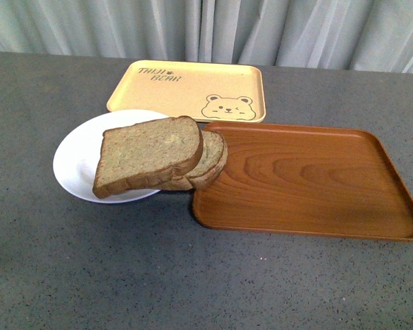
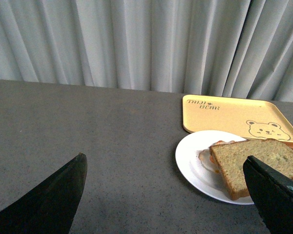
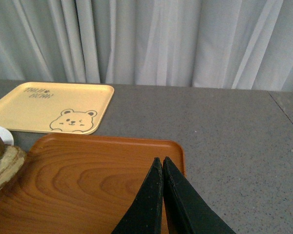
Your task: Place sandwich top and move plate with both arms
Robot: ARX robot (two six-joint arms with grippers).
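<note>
Front view, centre-left: top (image 1: 148, 155) rests skewed on plate (image 1: 72, 165); your left gripper (image 2: 163, 158) gapes, likely for its rim, right gripper (image 3: 162, 159) clenched empty.

Grey speckled tabletop (image 1: 69, 275), pale grey pleated curtain (image 1: 193, 27) behind, soft light

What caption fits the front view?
Sandwich top resting on lower slices on white plate, beside wooden tray; bear tray behind.

The black left gripper (image 2: 163, 158) holds its two pointed fingers (image 2: 53, 200) spread wide apart; the black right gripper (image 3: 161, 160) presses its fingers tightly together.
</note>
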